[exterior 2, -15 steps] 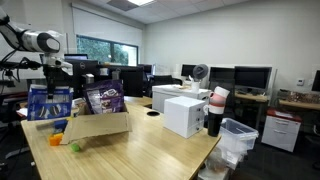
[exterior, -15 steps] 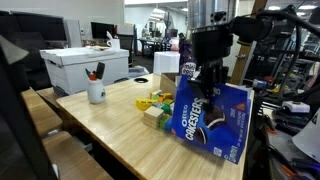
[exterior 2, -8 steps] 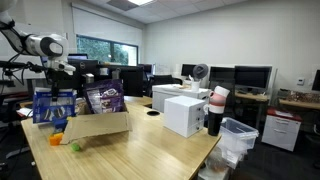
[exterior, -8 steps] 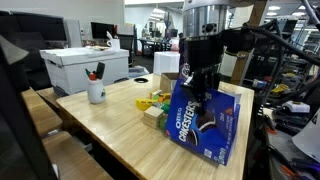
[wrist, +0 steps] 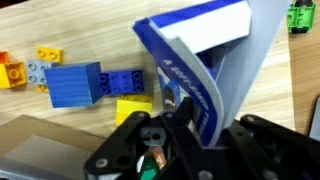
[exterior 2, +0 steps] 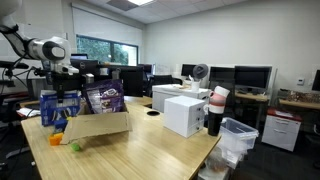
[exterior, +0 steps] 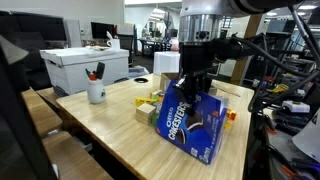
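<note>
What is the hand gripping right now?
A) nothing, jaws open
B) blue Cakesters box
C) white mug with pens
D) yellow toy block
B: in an exterior view the hand is clamped on the top edge of the blue Cakesters box, which sits tilted under it. The white mug stands well apart near the table's far corner.

Over the last second I've swung my hand (exterior: 197,86) sideways and lower, taking the blue snack box (exterior: 188,122) along. The box was already leaning before. Now it's still leaning hard and it's ended up closer to the toy blocks (exterior: 150,106).
</note>
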`<act>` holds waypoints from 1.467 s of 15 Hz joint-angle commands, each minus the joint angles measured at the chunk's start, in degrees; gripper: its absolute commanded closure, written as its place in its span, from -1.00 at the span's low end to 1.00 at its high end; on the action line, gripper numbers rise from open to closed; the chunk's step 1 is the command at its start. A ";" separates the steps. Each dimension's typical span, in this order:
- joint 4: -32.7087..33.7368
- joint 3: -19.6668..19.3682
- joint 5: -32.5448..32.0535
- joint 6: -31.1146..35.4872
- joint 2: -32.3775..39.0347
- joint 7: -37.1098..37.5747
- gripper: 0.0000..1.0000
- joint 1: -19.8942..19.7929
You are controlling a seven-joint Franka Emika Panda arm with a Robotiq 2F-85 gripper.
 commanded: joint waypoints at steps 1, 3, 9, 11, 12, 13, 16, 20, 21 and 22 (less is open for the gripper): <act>-0.66 -0.26 -3.23 3.97 0.40 -0.76 0.88 -0.82; -0.42 -0.53 -4.54 4.14 0.60 -0.98 0.88 -0.83; -0.44 -0.52 -4.34 3.59 0.12 -1.59 -0.23 -0.74; -0.43 -0.48 -4.40 3.62 0.02 -1.56 -0.47 -0.70; -0.36 -0.53 -4.32 3.62 -0.04 -1.60 -0.61 -0.76; -0.21 -0.51 -4.09 3.29 -0.19 -1.75 -0.72 -0.77; 0.38 -0.44 -3.27 1.57 -1.03 -1.86 -0.98 -0.77; 1.91 -0.90 -2.26 -1.80 -3.51 -2.66 -1.00 -1.38; 2.67 -1.17 -2.36 -3.17 -4.18 -2.86 -1.00 -1.67; 3.70 -1.46 -2.89 -4.90 -4.87 -2.95 -1.00 -2.08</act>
